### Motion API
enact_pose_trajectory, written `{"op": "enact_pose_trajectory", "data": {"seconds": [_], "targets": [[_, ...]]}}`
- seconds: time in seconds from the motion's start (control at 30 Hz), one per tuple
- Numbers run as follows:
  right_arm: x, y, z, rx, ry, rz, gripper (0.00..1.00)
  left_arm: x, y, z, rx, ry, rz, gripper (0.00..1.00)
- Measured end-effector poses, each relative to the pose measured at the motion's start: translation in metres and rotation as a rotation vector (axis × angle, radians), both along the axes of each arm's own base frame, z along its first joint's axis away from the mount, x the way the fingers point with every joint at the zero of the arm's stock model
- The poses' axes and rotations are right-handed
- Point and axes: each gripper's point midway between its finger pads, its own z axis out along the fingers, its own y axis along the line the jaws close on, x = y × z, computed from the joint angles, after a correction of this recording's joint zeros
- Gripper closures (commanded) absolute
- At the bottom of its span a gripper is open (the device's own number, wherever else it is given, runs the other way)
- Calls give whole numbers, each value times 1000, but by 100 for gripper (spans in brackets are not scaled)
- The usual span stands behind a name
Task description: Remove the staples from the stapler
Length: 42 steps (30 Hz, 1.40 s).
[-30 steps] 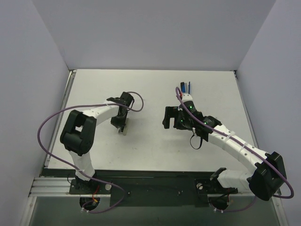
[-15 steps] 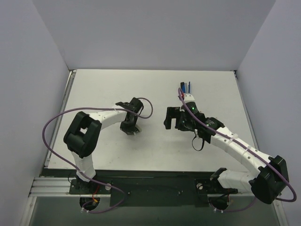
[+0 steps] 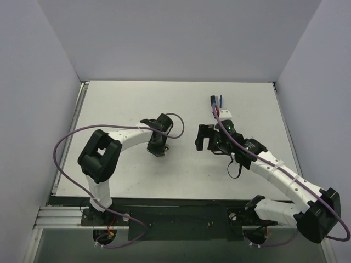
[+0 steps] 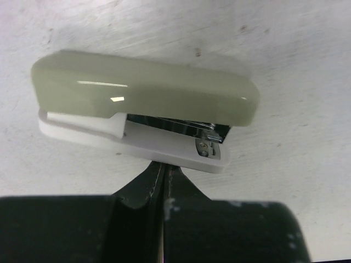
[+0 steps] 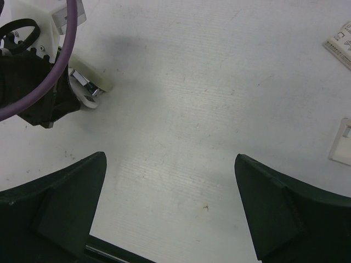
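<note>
Now, table [image 3: 109,104]: stapler [image 4: 142,90] lies near centre, closed. Left tool [image 4: 163,174] pinched shut, tips against white base edge. Right tool [image 5: 169,164] spread wide, empty, hovers near. Staples not visible, probably inside. Risk: stapler slides or rolls away, because shut tips only push.

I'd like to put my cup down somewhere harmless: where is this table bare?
Bare: the table's far left corner, and the near edge's middle. Crowded: around the stapler, the right gripper and the blue sticks beyond it.
</note>
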Motion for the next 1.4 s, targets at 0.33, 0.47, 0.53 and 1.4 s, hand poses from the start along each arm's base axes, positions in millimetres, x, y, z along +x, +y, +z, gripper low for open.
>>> {"op": "enact_pose_trajectory", "data": {"seconds": [0.33,0.47,0.53,1.4], "targets": [[-4,-11,2,-21,-12,-30,3,31,-58,4,-127,-50,-50,100],[-4,-14,1,-29,-9,-37,3,54,-74,5,-151,-89,-50,100],[-4,-15,1,-31,-9,-39,3,65,-79,5,-157,-108,-46,100],[-1,-5,-23,-42,67,-24,2,107,-14,127,-198,-404,126,63]]}}
